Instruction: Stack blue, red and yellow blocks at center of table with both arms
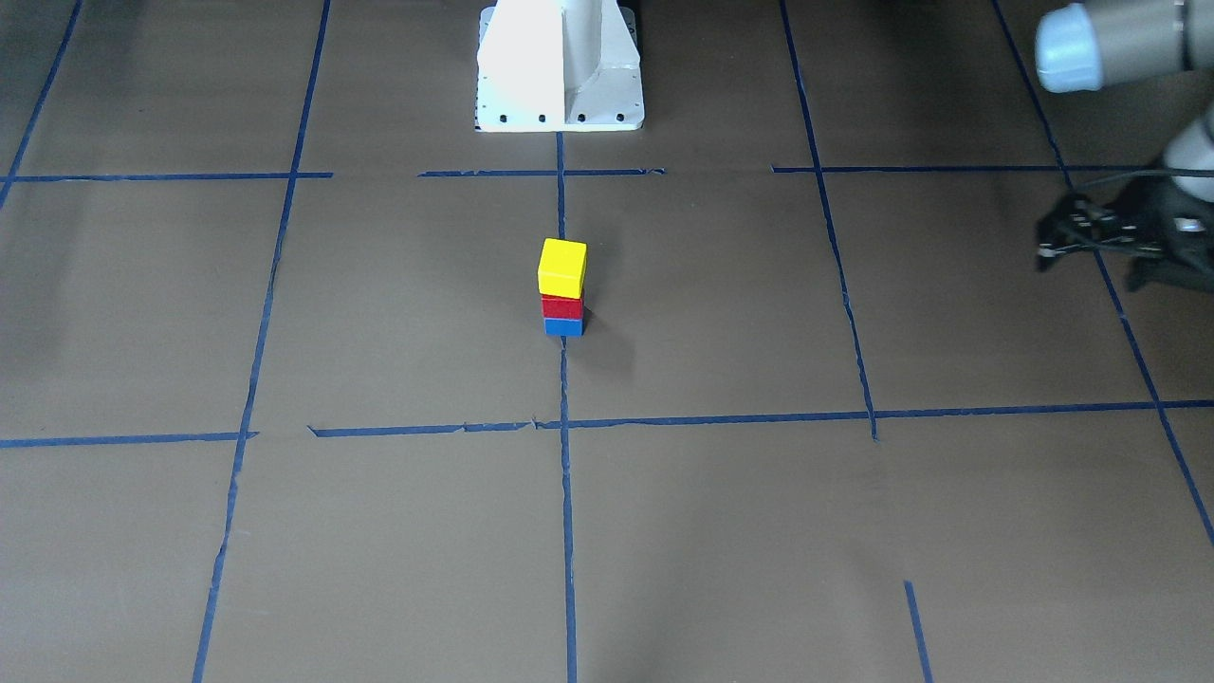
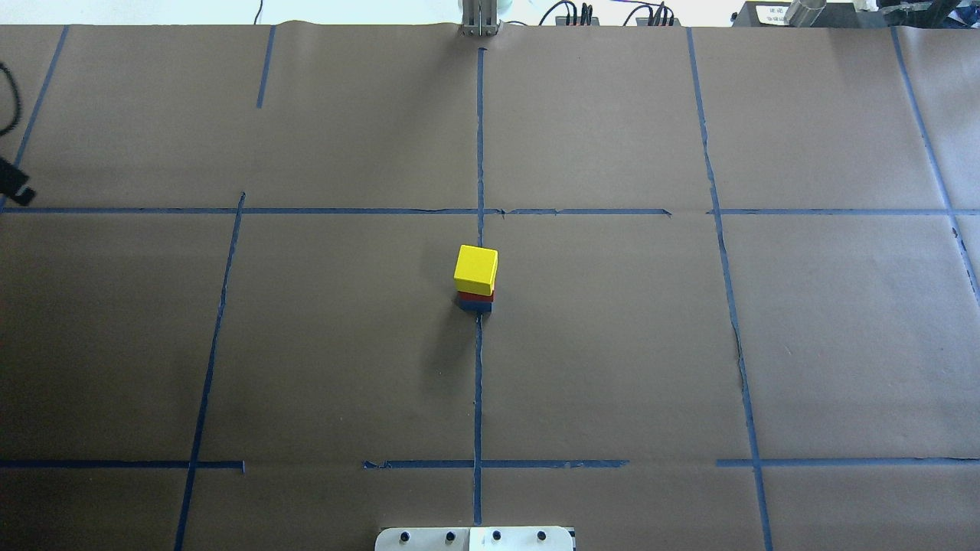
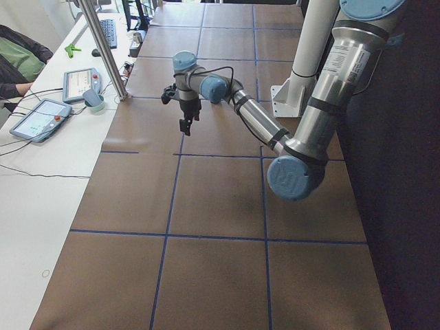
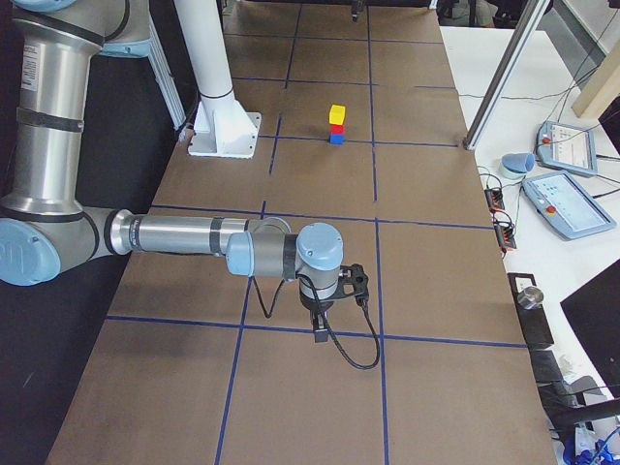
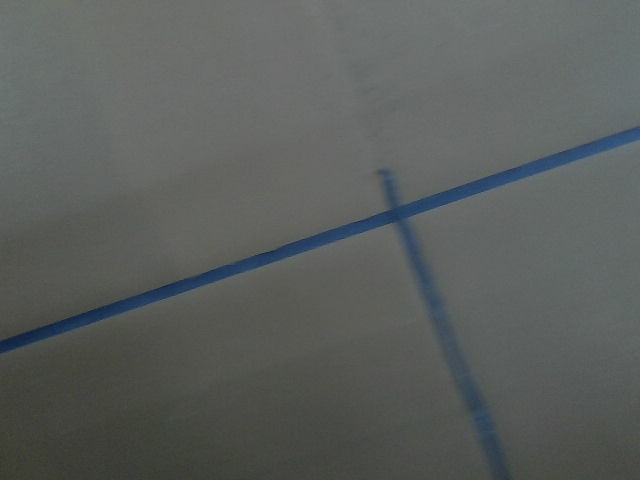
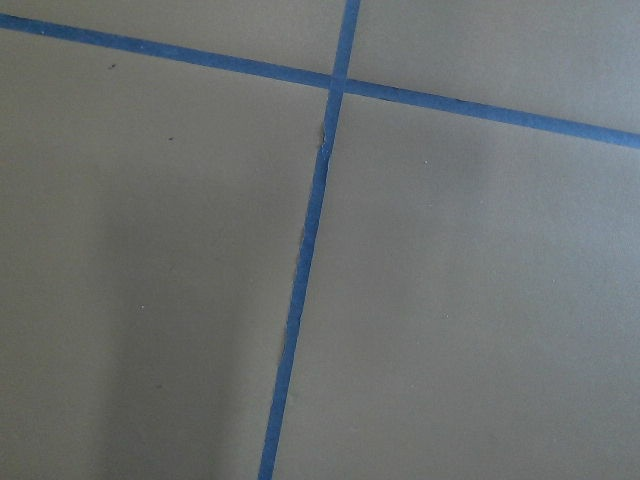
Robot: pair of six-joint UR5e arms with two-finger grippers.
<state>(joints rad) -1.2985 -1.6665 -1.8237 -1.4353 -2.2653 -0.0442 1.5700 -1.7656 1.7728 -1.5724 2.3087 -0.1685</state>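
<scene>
A yellow block [image 1: 562,267] stands on a red block [image 1: 561,306], which stands on a blue block [image 1: 563,326], as one stack at the table's centre. The stack also shows in the overhead view [image 2: 475,268] and the exterior right view [image 4: 336,114]. My left gripper [image 1: 1041,243] hangs far off at the table's left end, empty, and its jaws look open. It barely shows at the overhead view's edge [image 2: 17,187]. My right gripper [image 4: 320,327] hangs over bare paper at the right end. I cannot tell whether it is open or shut.
Brown paper with blue tape lines [image 2: 478,383] covers the table. The robot's white base [image 1: 560,66] stands behind the stack. Tablets and a cup [image 3: 93,100] lie on a side desk, and an operator sits there. Both wrist views show only paper and tape.
</scene>
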